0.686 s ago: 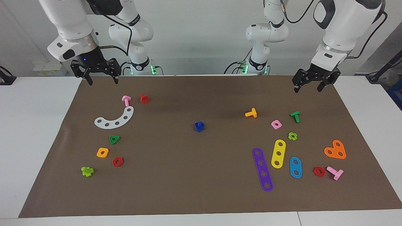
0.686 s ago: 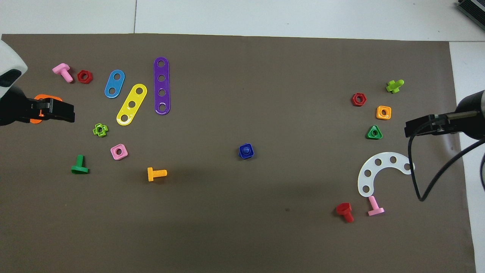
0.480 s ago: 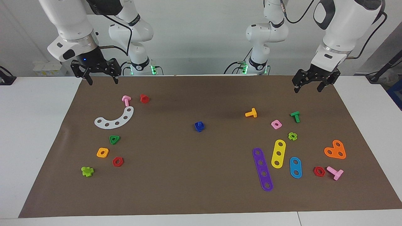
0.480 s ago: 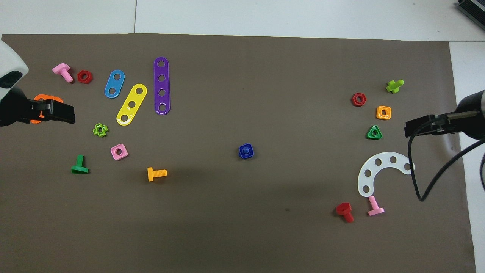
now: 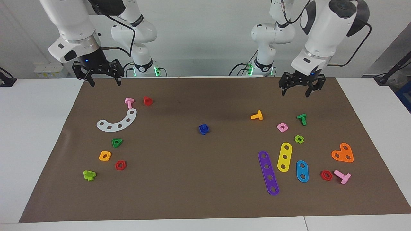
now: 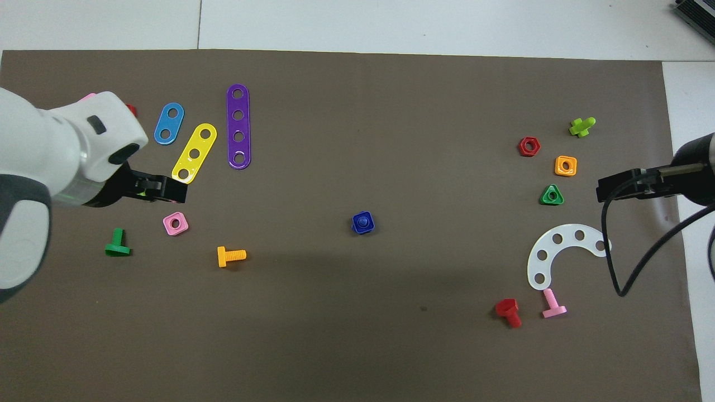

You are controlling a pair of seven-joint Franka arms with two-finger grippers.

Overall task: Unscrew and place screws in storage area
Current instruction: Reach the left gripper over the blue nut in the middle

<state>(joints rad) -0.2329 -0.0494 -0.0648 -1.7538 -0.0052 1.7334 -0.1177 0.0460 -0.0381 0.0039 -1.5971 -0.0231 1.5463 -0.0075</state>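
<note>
The blue screw [image 5: 204, 129] stands in the middle of the brown mat [image 5: 205, 192], set in a blue square nut; it also shows in the overhead view [image 6: 363, 222], where only a round blue stub shows inside the square. My left gripper [image 5: 295, 94] is open and empty, raised over the mat toward the left arm's end, well apart from the screw; in the overhead view [image 6: 167, 188] it covers the lime cross nut. My right gripper [image 5: 105, 84] is open and empty, and waits raised over the mat's edge at the right arm's end, also in the overhead view [image 6: 614, 187].
Toward the left arm's end lie an orange bolt [image 5: 257, 115], a green bolt [image 5: 301, 119], a pink nut [image 5: 282, 127] and several flat strips [image 5: 268, 173]. Toward the right arm's end lie a white arc [image 5: 118, 122], a red bolt [image 5: 147, 100], a pink bolt [image 5: 129, 102] and several nuts.
My left arm has swung toward the table's middle, its gripper still open and raised. The right arm and all parts on the mat have not moved.
</note>
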